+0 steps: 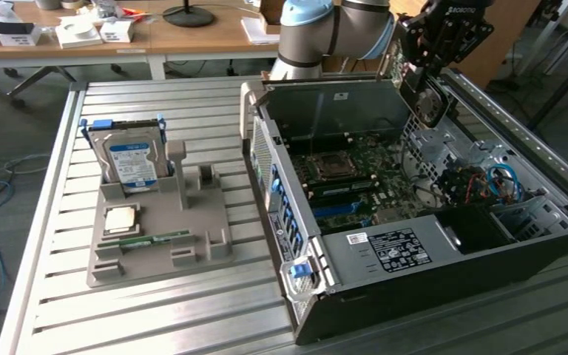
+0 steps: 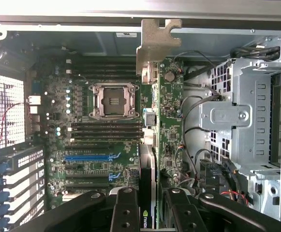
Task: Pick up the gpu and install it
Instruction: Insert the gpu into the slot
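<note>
**A:** Where's the card? I can't spot it.

**B:** It's up in the gripper [image 1: 430,61], at about one o'clock from the middle of the computer case [image 1: 299,244] in the exterior view. The gpu [image 1: 424,97] hangs under it, over the case's open side.

**A:** And the fingers?

**B:** They're closed in on the card. In the wrist view a finger [image 2: 125,212] sits on each face, with the card edge-on between them. I reckon it's held that way so the connector edge can drop straight into a slot.

**A:** That pale metal piece at the far end?

**B:** That's the bracket [image 2: 158,41], pointing towards the case's far wall, not the rear wall, which is where it would have to line up.

**A:** Is it seated?

**B:** I'd say not. The card hangs across the motherboard [image 1: 363,177], beside the CPU socket [image 2: 112,100], and the blue slots [image 2: 92,157] are bare. I can't judge how high it is above them.

**A:** And the parts tray [image 1: 156,259]?

**B:** That's at nine o'clock from the case. The hard drive [image 1: 131,159] stands upright at its eleven o'clock corner, and the memory stick [image 1: 151,239] lies flat nearer us. Neither is in the arm's way.
</note>
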You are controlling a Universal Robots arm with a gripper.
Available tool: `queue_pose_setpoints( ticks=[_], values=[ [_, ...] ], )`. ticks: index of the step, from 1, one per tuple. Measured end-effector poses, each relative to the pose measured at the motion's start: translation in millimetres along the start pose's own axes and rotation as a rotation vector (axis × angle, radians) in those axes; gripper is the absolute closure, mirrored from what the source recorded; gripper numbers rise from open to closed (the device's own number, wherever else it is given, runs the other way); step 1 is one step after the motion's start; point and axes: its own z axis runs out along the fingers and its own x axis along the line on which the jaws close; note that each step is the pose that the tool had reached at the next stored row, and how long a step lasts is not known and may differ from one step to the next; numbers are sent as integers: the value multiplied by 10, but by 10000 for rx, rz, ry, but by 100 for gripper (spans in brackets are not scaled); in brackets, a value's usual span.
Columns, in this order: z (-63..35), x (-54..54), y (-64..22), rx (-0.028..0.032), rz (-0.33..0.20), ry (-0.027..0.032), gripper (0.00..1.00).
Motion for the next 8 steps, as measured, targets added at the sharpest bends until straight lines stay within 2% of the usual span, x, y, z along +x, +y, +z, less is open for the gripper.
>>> queue_pose_setpoints(
  ticks=[8],
  values=[
    [0,0,0,0,-38,1,73]
  ],
)
